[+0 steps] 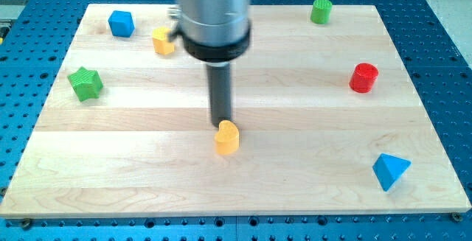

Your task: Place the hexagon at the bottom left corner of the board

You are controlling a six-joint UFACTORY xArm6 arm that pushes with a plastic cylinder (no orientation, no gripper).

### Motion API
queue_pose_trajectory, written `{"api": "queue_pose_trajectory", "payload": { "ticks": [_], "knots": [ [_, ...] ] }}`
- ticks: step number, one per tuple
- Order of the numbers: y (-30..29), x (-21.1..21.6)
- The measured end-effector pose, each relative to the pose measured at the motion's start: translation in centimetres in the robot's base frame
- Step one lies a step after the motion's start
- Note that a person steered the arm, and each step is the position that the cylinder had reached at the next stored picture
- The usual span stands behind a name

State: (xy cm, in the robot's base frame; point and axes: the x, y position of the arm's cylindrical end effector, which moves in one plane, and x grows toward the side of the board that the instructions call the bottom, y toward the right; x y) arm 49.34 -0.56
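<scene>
Seven blocks in view: two yellow, two green, two blue, one red; my tip (222, 122) touches one yellow block (227, 138).

A single camera looks down at a slant from beyond the view's bottom edge of the table (243, 189), facing toward its far edge. It stands far enough back to take in nearly the whole wooden top, whose sides narrow toward the view's top. Blue perforated metal (435, 35) frames it. The arm's grey housing (212, 9) looms large, cut off at the top edge.
</scene>
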Motion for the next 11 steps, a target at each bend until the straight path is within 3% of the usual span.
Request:
{"api": "queue_pose_trajectory", "payload": {
  "ticks": [2,5,6,7,8,10,11],
  "knots": [
    [0.6,5.5],
    [1.4,-14.2],
    [-0.2,-18.2],
    [-5.6,-20.5],
    [-14.2,-19.0],
    [-21.0,-20.2],
    [-19.4,-14.1]
  ]
}}
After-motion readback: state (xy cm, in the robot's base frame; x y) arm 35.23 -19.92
